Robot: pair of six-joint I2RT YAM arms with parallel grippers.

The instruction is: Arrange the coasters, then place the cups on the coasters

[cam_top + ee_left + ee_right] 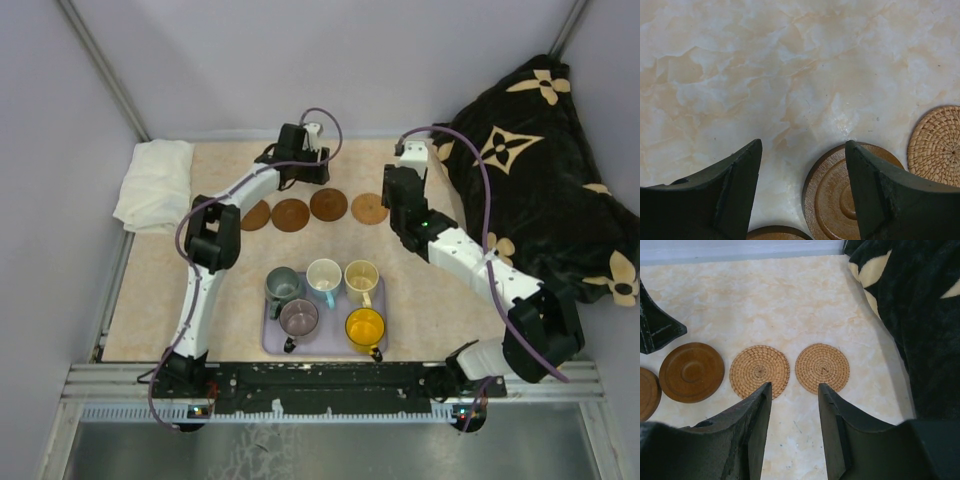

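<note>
The coasters [291, 214] lie in a row across the far part of the desk [150, 290], wooden ones to the left and woven ones to the right, so the arranging looks close to finished; the cups [324, 275], all five, stand on the lavender tray [272, 345] near the arm bases, none yet on a coaster; the left gripper [802, 145] hangs over the row with its jaws spread wide and nothing between them, one wooden coaster [827, 200] lying just beneath; the right gripper [794, 385] hovers short of the two woven coasters [759, 371], its jaws partly apart and likewise empty; to finish the step well, I would check the row from above, since one dark disc [328, 204] seems to sit a little further back than its neighbours; any nudge should be a light slide or a clean lift straight up, so the thin disc is not dragged; gaps between discs should leave room for the cup handles; as to what is hidden, the overhead view shows only four discs, the leftmost [255, 215] partly under the left arm, and the rightmost woven one [822, 367] appears only from the right wrist; the wooden coaster under the left jaws is half covered by one finger, so contact cannot be told; how high either gripper hangs above the desk is hard to judge.
</note>
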